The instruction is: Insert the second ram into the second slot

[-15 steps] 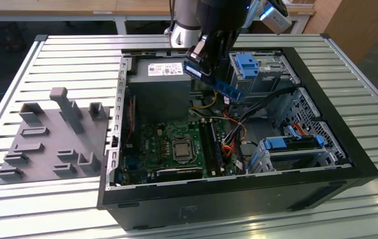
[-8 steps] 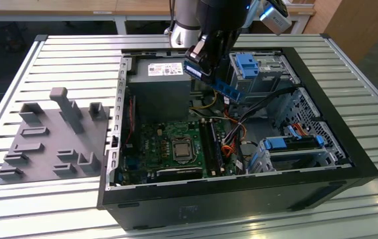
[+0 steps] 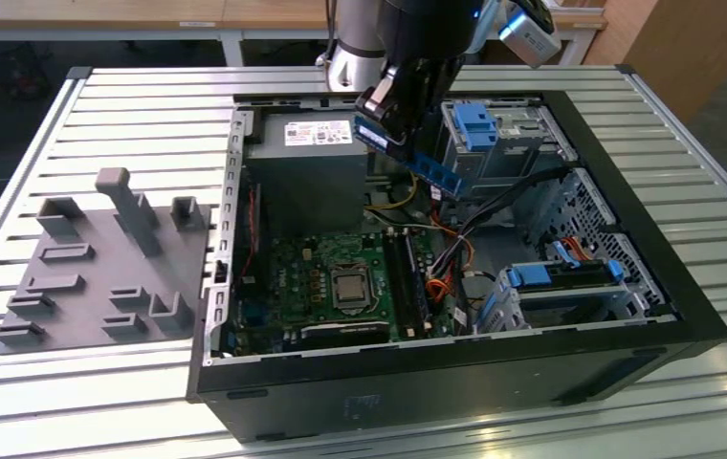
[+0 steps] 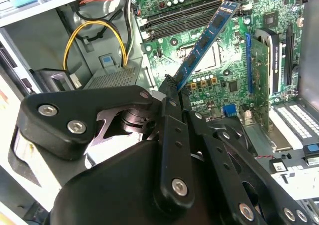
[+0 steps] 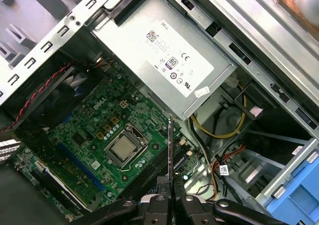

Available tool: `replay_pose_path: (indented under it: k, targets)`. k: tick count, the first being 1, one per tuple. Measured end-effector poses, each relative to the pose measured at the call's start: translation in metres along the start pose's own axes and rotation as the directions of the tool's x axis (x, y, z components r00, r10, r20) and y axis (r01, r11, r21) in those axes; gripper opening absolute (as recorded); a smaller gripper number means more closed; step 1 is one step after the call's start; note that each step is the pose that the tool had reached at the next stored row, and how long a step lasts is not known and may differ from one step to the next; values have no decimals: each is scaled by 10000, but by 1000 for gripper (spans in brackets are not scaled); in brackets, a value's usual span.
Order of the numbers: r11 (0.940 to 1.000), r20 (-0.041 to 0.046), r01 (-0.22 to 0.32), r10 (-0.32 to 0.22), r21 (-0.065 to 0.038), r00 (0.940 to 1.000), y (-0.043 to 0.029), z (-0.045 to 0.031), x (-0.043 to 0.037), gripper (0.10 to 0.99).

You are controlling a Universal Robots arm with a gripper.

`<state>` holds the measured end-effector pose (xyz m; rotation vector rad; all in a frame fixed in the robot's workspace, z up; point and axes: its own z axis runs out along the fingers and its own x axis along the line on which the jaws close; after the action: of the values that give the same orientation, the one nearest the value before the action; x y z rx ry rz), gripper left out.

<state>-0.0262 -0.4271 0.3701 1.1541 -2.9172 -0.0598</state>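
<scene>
My gripper point(image 3: 386, 107) is shut on the second ram point(image 3: 411, 159), a long blue board with dark chips, held tilted in the air above the open computer case point(image 3: 619, 330). In the second wrist view the second ram point(image 4: 207, 38) slants out from the black fingers point(image 4: 168, 101), and its far end hangs over the dark memory slots point(image 4: 187, 16) without touching them. Seen edge-on in the first wrist view, the ram point(image 5: 170, 148) rises as a thin line from the gripper point(image 5: 171, 199). On the green motherboard, the slots point(image 3: 405, 275) lie well below the stick.
A grey power supply point(image 3: 310, 143) fills the case's far corner. Blue drive caddies point(image 3: 473, 124) point(image 3: 568, 273) line the exterior view's right side. Yellow cables point(image 4: 94, 36), the CPU socket point(image 5: 122, 148) and an upright card point(image 4: 259, 68) crowd the board. A grey fixture plate point(image 3: 96, 273) lies outside.
</scene>
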Motion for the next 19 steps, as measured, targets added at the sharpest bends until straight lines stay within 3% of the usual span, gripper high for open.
replay_pose_path:
  k: [19]
  targets:
    - [9994, 13, -338, 338, 3, 9994, 0, 0, 0, 137]
